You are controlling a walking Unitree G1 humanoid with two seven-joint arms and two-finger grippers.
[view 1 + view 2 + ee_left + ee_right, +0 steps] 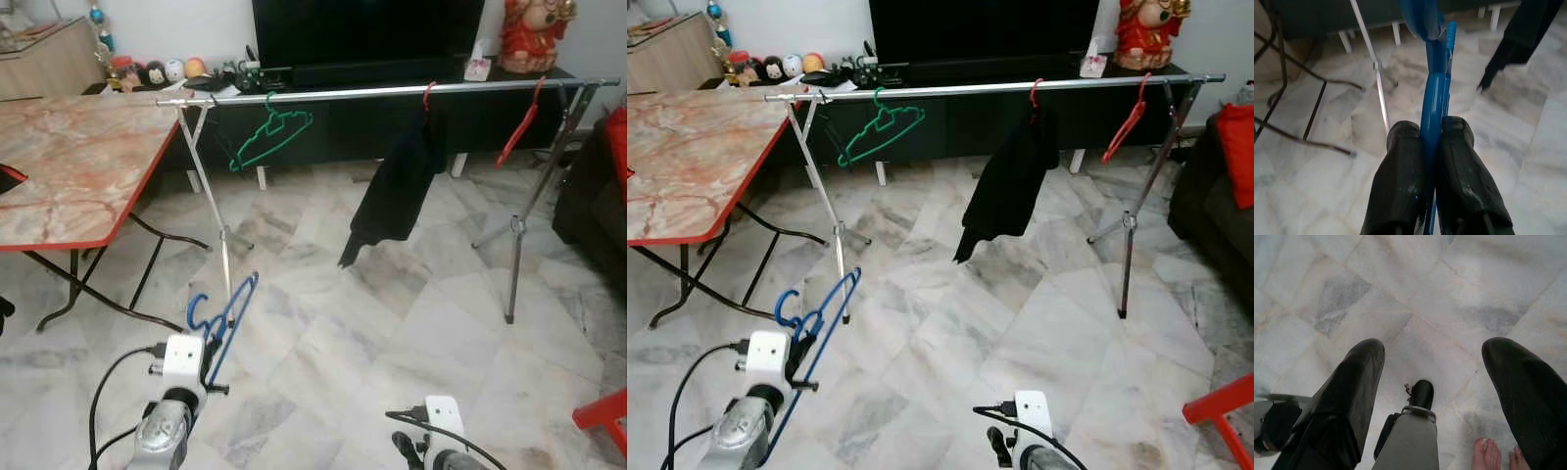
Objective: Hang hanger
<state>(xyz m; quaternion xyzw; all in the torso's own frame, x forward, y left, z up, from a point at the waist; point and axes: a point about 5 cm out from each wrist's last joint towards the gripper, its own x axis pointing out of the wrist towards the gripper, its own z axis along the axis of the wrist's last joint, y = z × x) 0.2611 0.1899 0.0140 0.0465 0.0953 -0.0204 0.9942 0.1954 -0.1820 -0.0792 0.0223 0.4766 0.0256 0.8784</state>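
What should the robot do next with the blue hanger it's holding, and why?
Probably step closer to the clothes rail and lift the left gripper. Its fingers pinch the blue hanger low over the floor, well short of the rail, where a green hanger leaves free space beside it.

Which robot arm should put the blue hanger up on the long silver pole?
Left. The left gripper is shut on the blue plastic hanger, with its hook toward the silver metal clothes rail. The right gripper is open, holds nothing and points at the marble floor.
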